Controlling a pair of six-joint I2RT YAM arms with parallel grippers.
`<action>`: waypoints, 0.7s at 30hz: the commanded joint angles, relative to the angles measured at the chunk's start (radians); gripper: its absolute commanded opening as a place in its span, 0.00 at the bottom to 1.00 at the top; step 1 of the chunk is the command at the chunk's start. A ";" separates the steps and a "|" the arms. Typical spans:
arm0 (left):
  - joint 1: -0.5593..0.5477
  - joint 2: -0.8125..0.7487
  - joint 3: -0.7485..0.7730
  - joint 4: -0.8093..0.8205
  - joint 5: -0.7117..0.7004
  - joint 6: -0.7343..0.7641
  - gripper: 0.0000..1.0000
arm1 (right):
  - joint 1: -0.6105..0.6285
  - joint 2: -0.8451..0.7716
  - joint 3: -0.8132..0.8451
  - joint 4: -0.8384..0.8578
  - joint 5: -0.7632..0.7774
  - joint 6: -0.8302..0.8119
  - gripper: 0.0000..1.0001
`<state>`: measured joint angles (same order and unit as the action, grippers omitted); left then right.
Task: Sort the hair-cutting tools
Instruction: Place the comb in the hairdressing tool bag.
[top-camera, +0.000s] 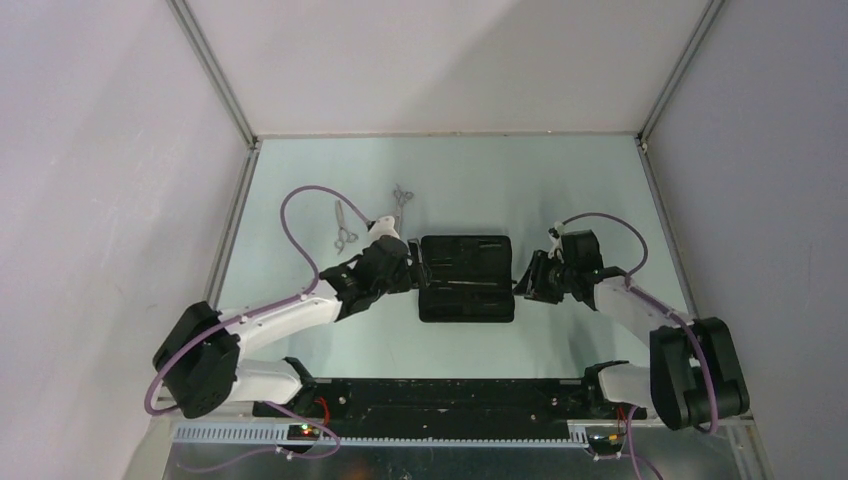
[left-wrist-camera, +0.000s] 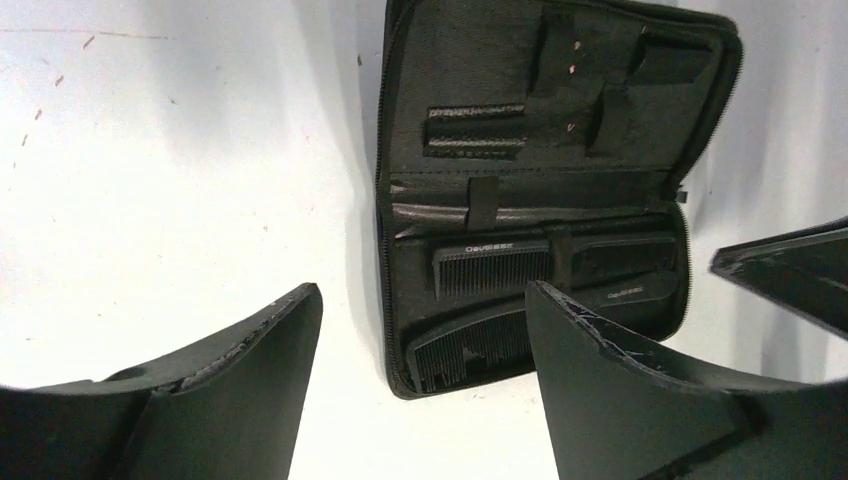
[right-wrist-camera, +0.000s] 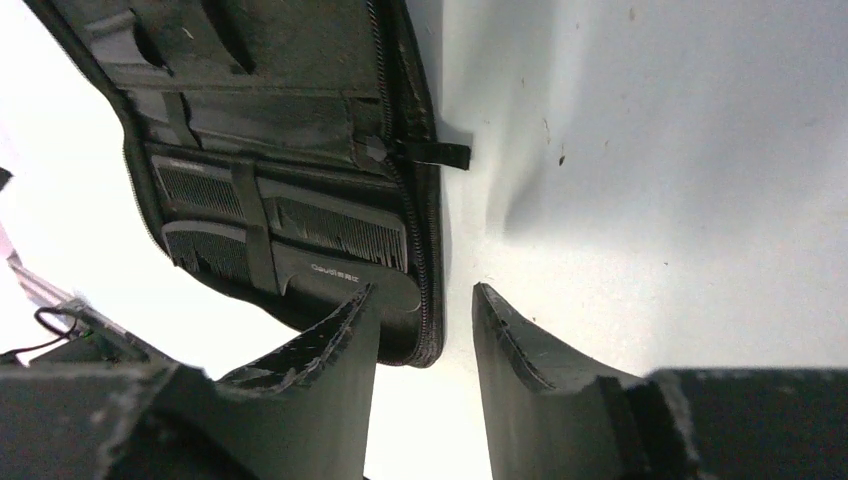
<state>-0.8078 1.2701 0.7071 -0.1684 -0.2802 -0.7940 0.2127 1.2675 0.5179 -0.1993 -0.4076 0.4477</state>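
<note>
left pincer (left-wrist-camera: 420, 290): jaws wide apart, empty | right pincer (right-wrist-camera: 425, 290): jaws parted more narrowly, empty

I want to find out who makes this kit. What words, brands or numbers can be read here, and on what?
Upper comb in the open case: short white word on its spine, too blurred to read.
Lower comb: small white word on its handle, too blurred to read.
Scissors and the second pair: too small to show markings.
No other lettering shows.

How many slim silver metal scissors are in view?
2 scissors, both on the table beyond the left gripper: one leftward, the other nearer the open black zip case. Others may be hidden.
</note>
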 joint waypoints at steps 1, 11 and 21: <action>-0.007 0.032 -0.013 0.007 0.011 -0.005 0.80 | 0.037 -0.100 0.085 -0.094 0.133 -0.032 0.45; 0.017 0.155 -0.010 0.093 0.102 -0.035 0.74 | 0.184 -0.097 0.156 -0.095 0.255 0.019 0.44; 0.025 0.229 0.008 0.121 0.156 -0.039 0.65 | 0.217 0.073 0.164 -0.015 0.256 0.051 0.43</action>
<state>-0.7895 1.4799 0.6994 -0.0868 -0.1471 -0.8158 0.4213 1.3048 0.6456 -0.2790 -0.1692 0.4782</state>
